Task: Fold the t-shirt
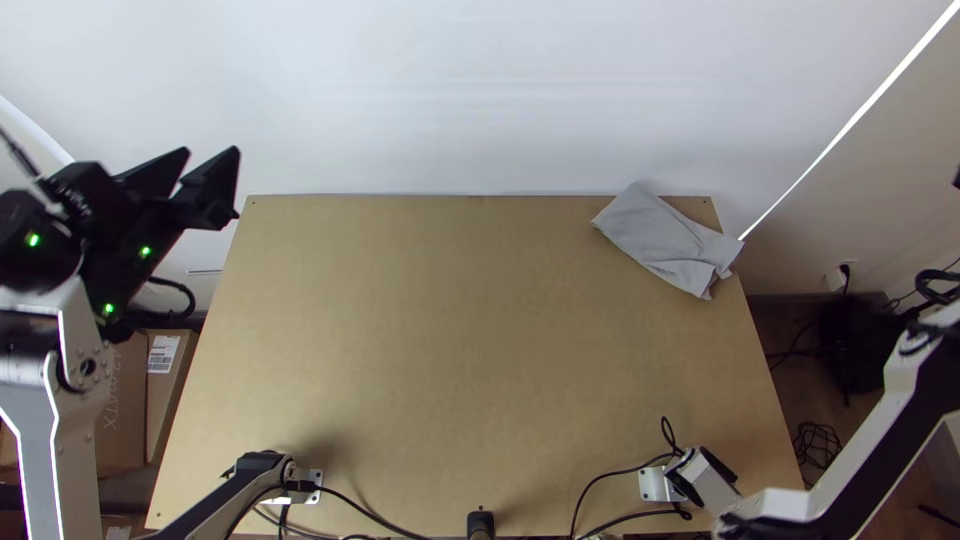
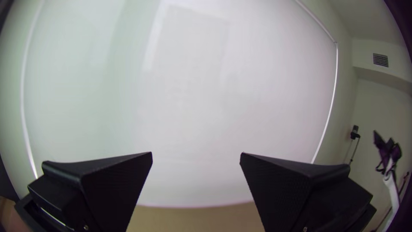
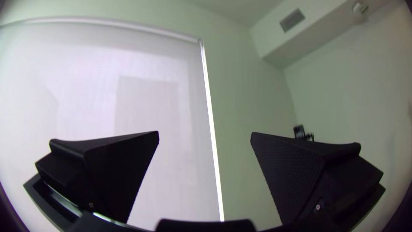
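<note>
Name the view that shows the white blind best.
Left wrist view: the white blind spans from the table to an upper corner. The right wrist view shows its top rail and one side; the top view, its lower part.

Two flat black fingers (image 3: 124,172) are held well apart. Beyond them, a pale blind (image 3: 90,94) is hung at the far side, edged by a bright strip (image 3: 210,111); farther right, a vent grille (image 3: 292,19) is set high up and a small dark device (image 3: 299,130) is glimpsed.
</note>
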Tool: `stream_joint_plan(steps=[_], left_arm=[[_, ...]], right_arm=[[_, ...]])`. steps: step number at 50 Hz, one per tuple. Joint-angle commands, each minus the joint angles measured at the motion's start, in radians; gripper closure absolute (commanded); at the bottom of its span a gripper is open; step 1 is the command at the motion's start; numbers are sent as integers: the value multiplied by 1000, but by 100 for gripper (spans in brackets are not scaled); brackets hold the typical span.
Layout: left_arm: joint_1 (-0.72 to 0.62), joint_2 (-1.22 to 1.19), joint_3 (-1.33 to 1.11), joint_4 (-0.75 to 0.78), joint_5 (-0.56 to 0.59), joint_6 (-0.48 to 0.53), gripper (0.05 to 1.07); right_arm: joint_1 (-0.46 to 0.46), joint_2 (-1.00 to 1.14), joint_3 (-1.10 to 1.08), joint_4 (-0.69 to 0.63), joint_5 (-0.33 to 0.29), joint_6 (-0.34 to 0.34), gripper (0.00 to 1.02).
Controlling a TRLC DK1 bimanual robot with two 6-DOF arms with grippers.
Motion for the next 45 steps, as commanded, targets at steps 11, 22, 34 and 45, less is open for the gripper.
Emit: stream_joint_plan(steps=[11, 22, 34, 45], left_arm=[[16, -270, -261, 304, -149, 78, 10], [21, -459, -475, 489, -201, 179, 10], [27, -647, -705, 527, -219, 167, 10], [27, -812, -907, 541, -219, 158, 10]], right_arm=[[11, -298, -217, 229, 0, 66, 4], [160, -493, -397, 297, 0, 88, 4], [281, -646, -601, 298, -12, 89, 3], [369, -845, -848, 280, -52, 100, 4]])
